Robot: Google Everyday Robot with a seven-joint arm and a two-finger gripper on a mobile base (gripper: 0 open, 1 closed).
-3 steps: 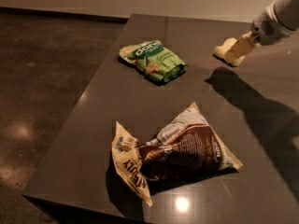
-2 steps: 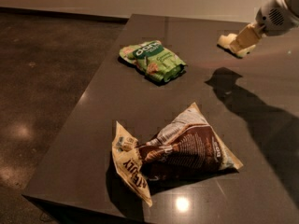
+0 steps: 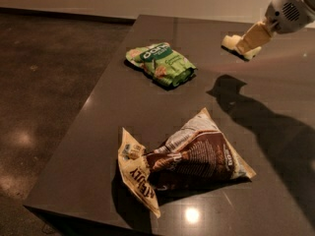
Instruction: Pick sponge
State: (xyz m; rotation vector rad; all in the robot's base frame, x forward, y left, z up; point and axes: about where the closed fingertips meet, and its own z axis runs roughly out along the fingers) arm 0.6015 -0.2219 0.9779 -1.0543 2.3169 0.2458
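The sponge (image 3: 229, 41), a small pale yellow block, sits at the tips of my gripper (image 3: 240, 45) at the far right of the dark table (image 3: 118, 107). The gripper's cream fingers (image 3: 254, 35) are closed on it. Gripper and sponge hang above the table, and their shadow (image 3: 227, 90) falls well below them on the surface. The white arm (image 3: 290, 6) comes in from the upper right corner.
A green snack bag (image 3: 160, 64) lies at the table's far middle. A crumpled brown and cream snack bag (image 3: 187, 163) lies near the front. The table's left edge drops to a dark floor (image 3: 44, 82). A pale wall runs along the back.
The gripper has risen with the sponge and shifted a little toward the far side; its shadow has separated from it. The bags have not moved.
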